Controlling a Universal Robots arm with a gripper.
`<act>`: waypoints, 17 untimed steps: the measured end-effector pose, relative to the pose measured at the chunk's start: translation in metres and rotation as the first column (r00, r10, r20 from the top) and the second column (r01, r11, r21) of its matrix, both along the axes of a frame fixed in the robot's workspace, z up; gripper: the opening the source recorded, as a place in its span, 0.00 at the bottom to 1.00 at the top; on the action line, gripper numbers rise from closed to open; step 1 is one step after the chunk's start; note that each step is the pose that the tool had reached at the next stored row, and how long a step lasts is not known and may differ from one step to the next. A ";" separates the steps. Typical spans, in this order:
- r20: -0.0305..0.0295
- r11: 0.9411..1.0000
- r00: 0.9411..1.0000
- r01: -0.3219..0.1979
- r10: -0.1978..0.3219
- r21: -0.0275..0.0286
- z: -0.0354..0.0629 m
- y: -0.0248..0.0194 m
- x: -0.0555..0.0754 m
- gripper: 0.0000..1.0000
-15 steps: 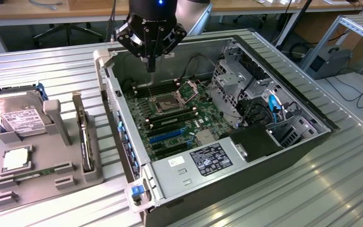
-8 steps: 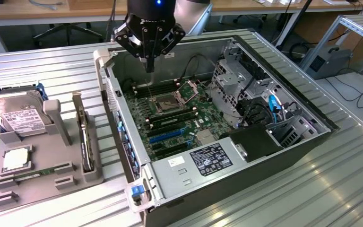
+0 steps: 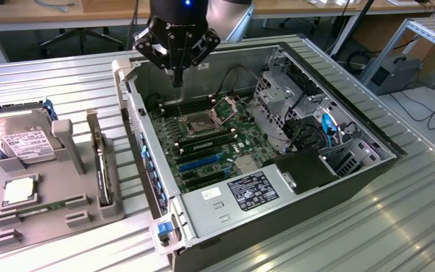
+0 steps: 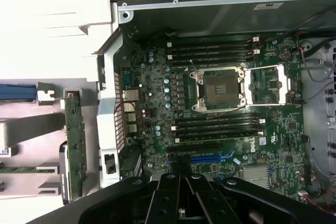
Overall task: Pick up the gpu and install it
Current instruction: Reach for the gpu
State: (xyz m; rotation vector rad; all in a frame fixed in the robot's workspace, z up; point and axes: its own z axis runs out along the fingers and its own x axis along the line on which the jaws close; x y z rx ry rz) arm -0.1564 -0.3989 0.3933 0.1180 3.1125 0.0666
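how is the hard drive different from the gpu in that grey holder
The hard drive is silver with a white label; the gpu is a dark card. The hard drive leans back showing its broad face; the gpu stands on edge, showing a thin side. Both sit in the grey holder outside the computer case, untouched by the claw.

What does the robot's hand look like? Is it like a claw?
A bit, yes! The gripper is black, built from jointed metal bars that narrow down to a slim tip. A small blue light glows just above it. The arm behind it is a smooth, rounded, silvery-grey tube. In the wrist view, the black bars have little round bolts on them.
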 end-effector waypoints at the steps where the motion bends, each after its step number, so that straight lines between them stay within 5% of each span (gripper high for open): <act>1: 0.000 1.000 1.000 0.000 0.000 0.000 0.0000 0.0000 -0.001 0.11; 17: 0.000 1.000 1.000 0.000 0.000 -0.002 0.0000 0.0000 -0.008 0.11</act>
